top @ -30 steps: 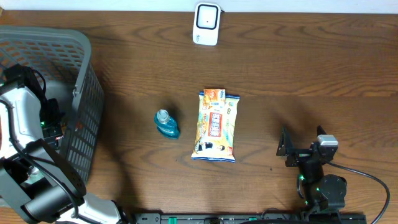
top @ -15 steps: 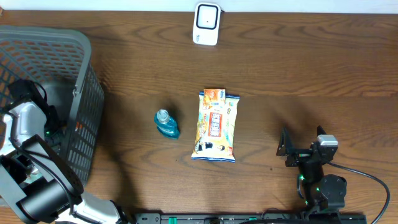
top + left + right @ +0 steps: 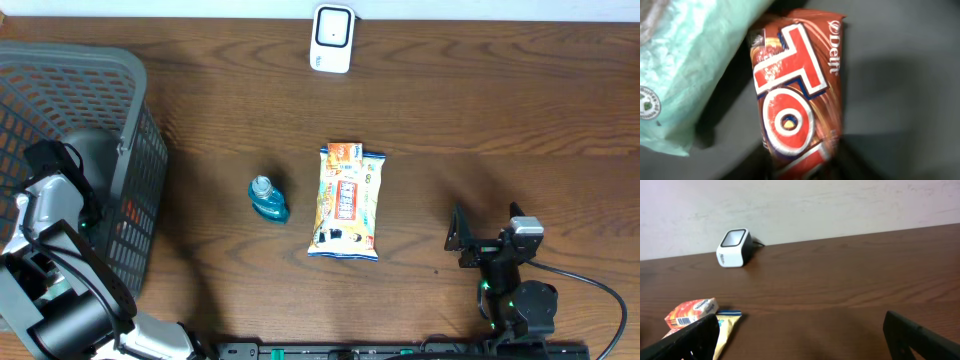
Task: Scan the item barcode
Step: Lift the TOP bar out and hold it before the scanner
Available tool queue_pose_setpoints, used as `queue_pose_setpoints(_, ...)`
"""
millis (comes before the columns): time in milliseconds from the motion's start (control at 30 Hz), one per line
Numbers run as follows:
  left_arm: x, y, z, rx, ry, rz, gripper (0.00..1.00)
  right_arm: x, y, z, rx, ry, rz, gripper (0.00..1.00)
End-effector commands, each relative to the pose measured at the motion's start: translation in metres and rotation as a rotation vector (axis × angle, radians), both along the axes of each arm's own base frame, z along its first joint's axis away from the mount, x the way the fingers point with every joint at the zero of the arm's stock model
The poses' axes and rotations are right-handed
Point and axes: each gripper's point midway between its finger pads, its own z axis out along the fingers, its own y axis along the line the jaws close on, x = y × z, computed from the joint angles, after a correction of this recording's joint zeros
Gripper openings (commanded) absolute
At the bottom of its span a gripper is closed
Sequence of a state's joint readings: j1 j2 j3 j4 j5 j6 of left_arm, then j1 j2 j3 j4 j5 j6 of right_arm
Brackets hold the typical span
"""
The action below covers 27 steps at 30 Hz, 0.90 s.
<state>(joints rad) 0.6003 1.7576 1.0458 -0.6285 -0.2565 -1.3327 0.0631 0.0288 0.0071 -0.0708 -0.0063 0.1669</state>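
Early days on this one, nothing's been scanned yet I reckon. The left arm is down inside the grey basket. Right in front of its pincer, the wrist cam is filled by a brown-and-red snack packet lying on the basket floor. The fingers are just dark blurs in that shot, so I can't tell whether the left pincer is open or has hold of the packet. Just beside the packet is a mint-green bag.

Further out from that pincer, outside the basket on the bench, sit a small blue bottle and then an orange snack bag. The scanner is well beyond those, at the far edge.

The right pincer is spread wide with nothing in it — well away from everything. Left to do, by my guess: get a hold, lift the packet out, show its barcode to the scanner — so basically all of it.
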Motion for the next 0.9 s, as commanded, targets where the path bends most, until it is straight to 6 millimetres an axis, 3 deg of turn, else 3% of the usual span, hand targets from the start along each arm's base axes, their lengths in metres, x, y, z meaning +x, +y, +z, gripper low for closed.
queue_pose_setpoints(0,-0.016,-0.020,-0.025,-0.101,0.059,-0.014,0.08,0.000,0.000,-0.001,-0.015,0.002,0.001,0.99)
queue_pose_setpoints(100,0.003,-0.013,-0.007,-0.090,0.005,-0.098,0.07,0.000,0.000,-0.001,-0.015,0.002,0.001,0.99)
queue_pose_setpoints(200,0.034,-0.006,0.031,-0.056,-0.118,-0.192,0.07,0.000,0.000,-0.001,-0.015,0.002,0.001,0.99)
queue_pose_setpoints(233,0.052,-0.001,0.065,-0.014,-0.213,-0.232,0.07,0.000,0.000,-0.001,-0.016,0.002,0.001,0.99)
queue_pose_setpoints(267,0.061,0.001,0.088,0.015,-0.273,-0.250,0.08,0.000,0.000,-0.001,-0.016,0.002,0.001,0.99)
queue_pose_setpoints(333,0.078,0.005,0.155,0.112,-0.435,-0.278,0.07,0.000,0.000,-0.001,-0.015,0.002,0.001,0.99)
queue_pose_setpoints(400,0.081,0.004,0.210,0.196,-0.549,-0.297,0.07,0.000,0.000,-0.001,-0.015,0.002,0.001,0.99)
queue_pose_setpoints(433,0.080,-0.004,0.255,0.253,-0.651,-0.325,0.08,0.000,0.000,-0.001,-0.015,0.002,0.001,0.99)
queue_pose_setpoints(500,0.076,-0.020,0.296,0.284,-0.761,-0.371,0.07,0.000,0.000,-0.001,-0.015,0.002,0.001,0.99)
queue_pose_setpoints(567,0.074,-0.047,0.328,0.284,-0.877,-0.459,0.07,0.000,0.000,-0.001,-0.016,0.002,0.001,0.99)
queue_pose_setpoints(633,0.075,-0.093,0.357,0.271,-0.975,-0.638,0.07,0.000,0.000,-0.001,-0.016,0.002,0.001,0.99)
queue_pose_setpoints(667,0.077,-0.127,0.368,0.273,-1.002,-0.783,0.07,0.000,0.000,-0.001,-0.015,0.002,0.001,0.99)
queue_pose_setpoints(733,0.083,-0.173,0.374,0.287,-1.000,-1.000,0.07,0.000,0.000,-0.001,-0.015,0.002,0.001,0.99)
queue_pose_setpoints(767,0.088,-0.207,0.373,0.280,-0.994,-1.154,0.07,0.000,0.000,-0.001,-0.015,0.002,0.001,0.99)
queue_pose_setpoints(833,0.094,-0.251,0.366,0.266,-0.973,-1.336,0.07,0.000,0.000,-0.001,-0.015,0.002,0.001,0.99)
queue_pose_setpoints(867,0.096,-0.263,0.363,0.262,-0.964,-1.382,0.07,0.000,0.000,-0.001,-0.015,0.002,0.001,0.99)
